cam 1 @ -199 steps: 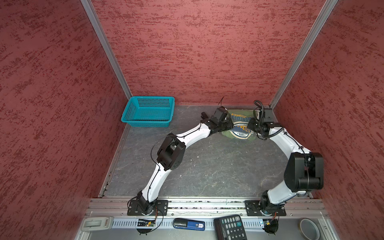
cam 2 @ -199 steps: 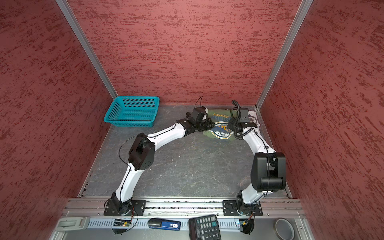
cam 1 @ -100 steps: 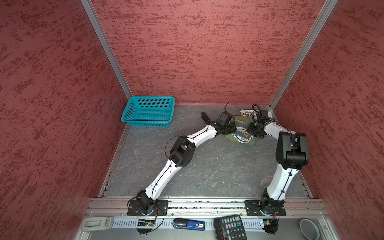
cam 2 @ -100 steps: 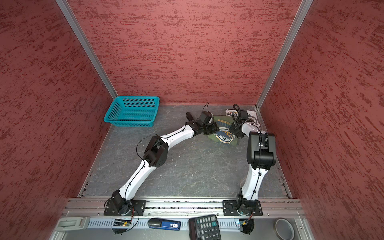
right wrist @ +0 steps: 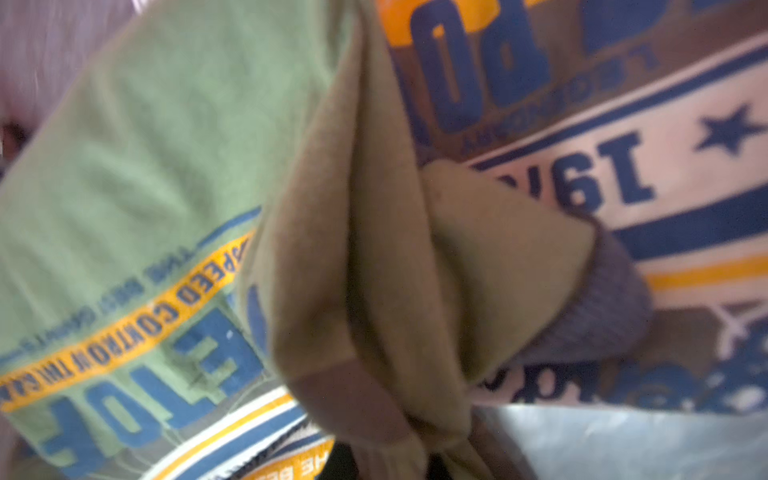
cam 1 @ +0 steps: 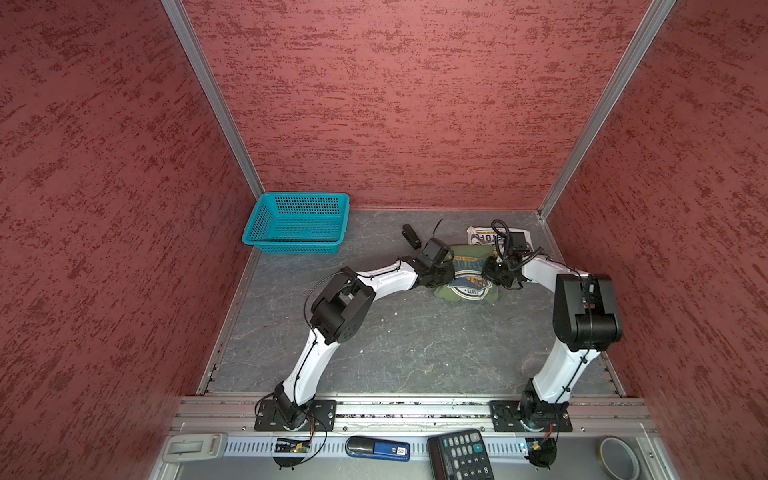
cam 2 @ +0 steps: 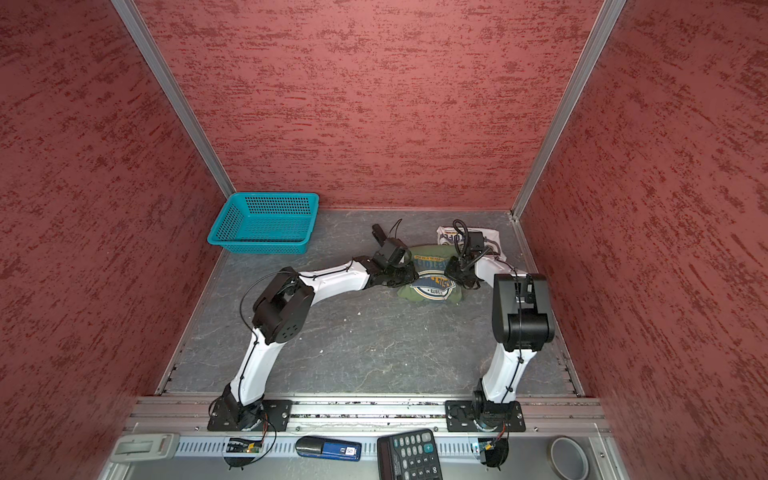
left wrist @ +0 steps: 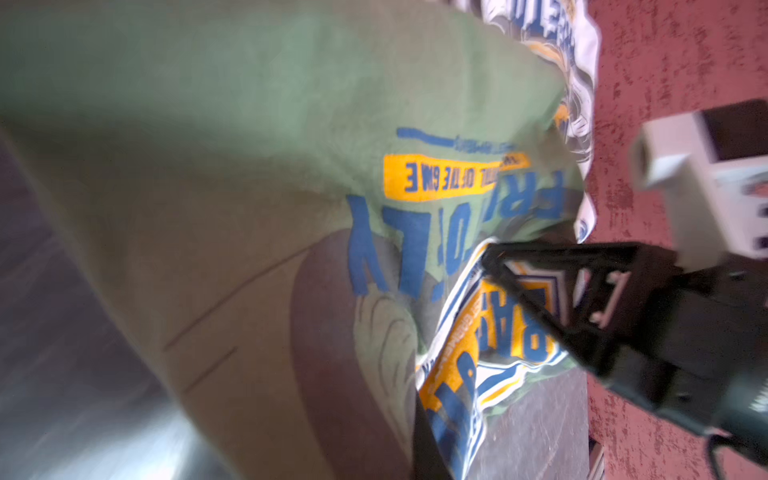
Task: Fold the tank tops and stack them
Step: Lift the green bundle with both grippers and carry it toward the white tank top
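Observation:
The olive green tank top (cam 1: 467, 280) (cam 2: 430, 284) lies bunched on the grey table at the back right, blue-and-yellow emblem up. My left gripper (cam 1: 441, 275) is shut on its left side and my right gripper (cam 1: 494, 271) on its right side. Just behind it, near the back wall, lies the white tank top (cam 1: 482, 237) (cam 2: 446, 237), partly hidden by the right wrist. In the left wrist view green cloth (left wrist: 249, 145) fills the left and middle of the frame and a black jaw shows at the right. In the right wrist view a gathered green fold (right wrist: 374, 291) with grey-blue trim (right wrist: 602, 316) runs down into my jaws.
A teal mesh basket (cam 1: 297, 224) stands at the back left. A small black object (cam 1: 411, 236) lies on the table behind the left wrist. On the front rail lie a calculator (cam 1: 459, 457), a blue device (cam 1: 378, 448) and a tape roll (cam 1: 619, 457). Red walls close three sides.
Both grippers have drawn the green tank top toward the near side and a little left. The white tank top behind it has come into view.

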Available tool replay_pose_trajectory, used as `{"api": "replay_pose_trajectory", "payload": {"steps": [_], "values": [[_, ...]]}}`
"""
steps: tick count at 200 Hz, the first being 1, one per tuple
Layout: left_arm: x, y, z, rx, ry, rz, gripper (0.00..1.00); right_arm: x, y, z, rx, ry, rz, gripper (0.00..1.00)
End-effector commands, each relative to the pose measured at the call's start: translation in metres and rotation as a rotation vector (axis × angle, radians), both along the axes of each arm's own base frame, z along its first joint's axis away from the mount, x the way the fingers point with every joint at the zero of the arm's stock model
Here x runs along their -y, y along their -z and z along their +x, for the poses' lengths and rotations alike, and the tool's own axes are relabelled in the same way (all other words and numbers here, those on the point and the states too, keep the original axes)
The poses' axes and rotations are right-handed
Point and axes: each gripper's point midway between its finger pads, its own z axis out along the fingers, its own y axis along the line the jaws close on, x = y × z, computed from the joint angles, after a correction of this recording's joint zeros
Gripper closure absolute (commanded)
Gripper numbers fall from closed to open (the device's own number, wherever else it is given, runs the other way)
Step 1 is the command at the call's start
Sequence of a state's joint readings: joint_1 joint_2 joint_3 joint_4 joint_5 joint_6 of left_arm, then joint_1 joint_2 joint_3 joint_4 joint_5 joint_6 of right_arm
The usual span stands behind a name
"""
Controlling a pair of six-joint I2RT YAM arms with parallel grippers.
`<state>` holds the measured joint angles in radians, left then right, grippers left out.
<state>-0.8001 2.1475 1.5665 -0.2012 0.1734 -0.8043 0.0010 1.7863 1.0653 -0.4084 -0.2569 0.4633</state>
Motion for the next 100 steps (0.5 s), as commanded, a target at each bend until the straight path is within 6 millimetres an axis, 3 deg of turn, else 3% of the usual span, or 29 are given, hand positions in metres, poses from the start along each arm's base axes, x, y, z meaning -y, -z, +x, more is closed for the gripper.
{"api": "replay_pose_trajectory", "payload": {"steps": [1, 20, 38, 68, 100], "values": [[-0.021, -0.007, -0.029, 0.011, -0.003, 0.054, 1.00, 0.016, 0.024, -0.040, -0.087, 0.051, -0.091, 1.00], [-0.025, -0.018, -0.055, 0.023, 0.014, 0.057, 1.00, 0.006, 0.012, -0.056, -0.065, 0.027, -0.083, 1.00], [-0.021, -0.038, -0.063, 0.045, 0.025, 0.043, 1.00, 0.013, -0.018, -0.051, -0.008, 0.041, -0.116, 1.00], [-0.011, -0.076, -0.047, 0.098, 0.006, 0.022, 1.00, 0.033, -0.081, -0.027, 0.111, 0.083, -0.169, 1.00], [0.013, -0.103, -0.025, 0.145, 0.012, -0.021, 1.00, 0.065, -0.128, 0.002, 0.197, 0.134, -0.219, 1.00]]}}
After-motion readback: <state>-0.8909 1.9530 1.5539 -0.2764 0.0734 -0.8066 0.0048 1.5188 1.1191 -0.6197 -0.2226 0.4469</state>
